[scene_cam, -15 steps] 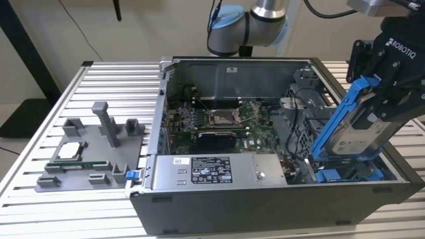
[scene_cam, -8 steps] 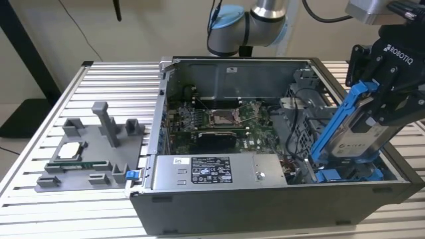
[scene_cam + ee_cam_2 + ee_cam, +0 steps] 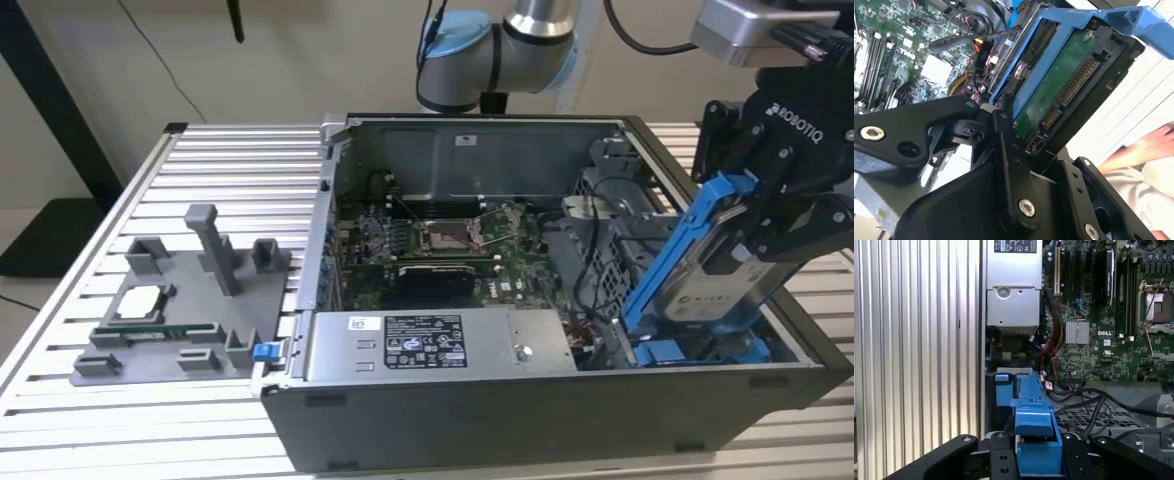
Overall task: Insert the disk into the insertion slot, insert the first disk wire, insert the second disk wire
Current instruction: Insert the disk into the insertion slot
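Observation:
The disk (image 3: 722, 281), a silver-grey drive in a bright blue carrier, stands steeply tilted at the exterior view's right. Its lower end reaches down to the insertion slot (image 3: 698, 351), a bay with blue rails in the open case's near right corner. My gripper (image 3: 763, 232) is shut on the disk's upper part. In the second wrist view the disk (image 3: 1064, 85) shows its green circuit side and connector between the fingers (image 3: 1006, 142). In the first wrist view the blue carrier (image 3: 1034, 415) sits in the gripper (image 3: 1039, 456). Black cables (image 3: 1089, 400) lie beside the bay; which are the disk wires I cannot tell.
The open computer case (image 3: 534, 420) holds a motherboard (image 3: 441, 240) and a grey power supply box (image 3: 441, 340) along its near wall. A grey fixture (image 3: 174, 310) with small parts lies on the slatted table (image 3: 214, 170). A person's hand (image 3: 1149, 145) is close by.

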Tool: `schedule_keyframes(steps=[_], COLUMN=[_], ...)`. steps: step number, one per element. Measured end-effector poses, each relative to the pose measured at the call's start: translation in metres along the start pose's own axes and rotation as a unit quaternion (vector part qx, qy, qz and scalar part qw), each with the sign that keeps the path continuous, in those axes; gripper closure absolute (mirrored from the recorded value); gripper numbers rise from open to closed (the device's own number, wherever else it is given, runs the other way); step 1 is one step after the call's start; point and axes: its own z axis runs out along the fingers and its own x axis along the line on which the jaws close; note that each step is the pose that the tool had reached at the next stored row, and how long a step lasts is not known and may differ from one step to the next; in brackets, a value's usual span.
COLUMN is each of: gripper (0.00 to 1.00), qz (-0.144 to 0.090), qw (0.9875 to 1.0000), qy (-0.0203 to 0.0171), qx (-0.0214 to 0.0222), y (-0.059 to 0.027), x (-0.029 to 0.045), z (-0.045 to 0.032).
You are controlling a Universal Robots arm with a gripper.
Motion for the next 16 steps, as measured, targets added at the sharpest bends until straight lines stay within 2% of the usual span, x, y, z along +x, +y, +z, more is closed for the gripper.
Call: schedule_keyframes(steps=[10, 16], gripper=[1.00, 1.00], qz=[0.000, 0.000], qw=[1.0000, 1.0000], qy=[0.0000, 0.0000], qx=[0.0000, 0.0000], y=[-0.0021, -0.0027], x=[-0.0001, -0.0001], z=[0.0088, 0.0184])
